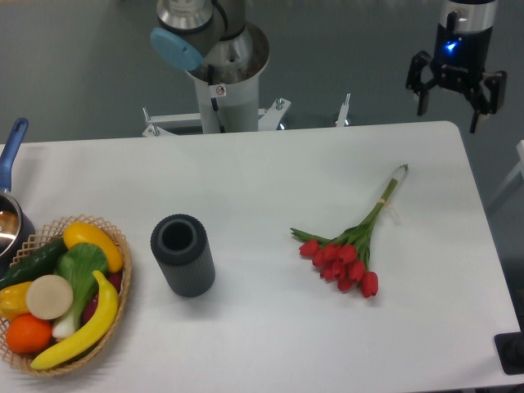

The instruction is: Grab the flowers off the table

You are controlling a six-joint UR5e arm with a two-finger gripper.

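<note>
The flowers (348, 251) lie flat on the white table (270, 172), right of centre: a bunch of red tulip buds at the lower end, with tied green stems running up and to the right. My gripper (449, 106) hangs at the top right, beyond the table's far edge, well above and apart from the stem tips. Its black fingers (423, 97) are spread wide with nothing between them.
A dark grey ribbed cylinder (182, 254) lies left of the flowers. A woven basket (123, 282) of fruit and vegetables sits at the front left corner. A pot with a blue handle (11, 147) shows at the left edge. The arm's base (219, 78) stands behind the table.
</note>
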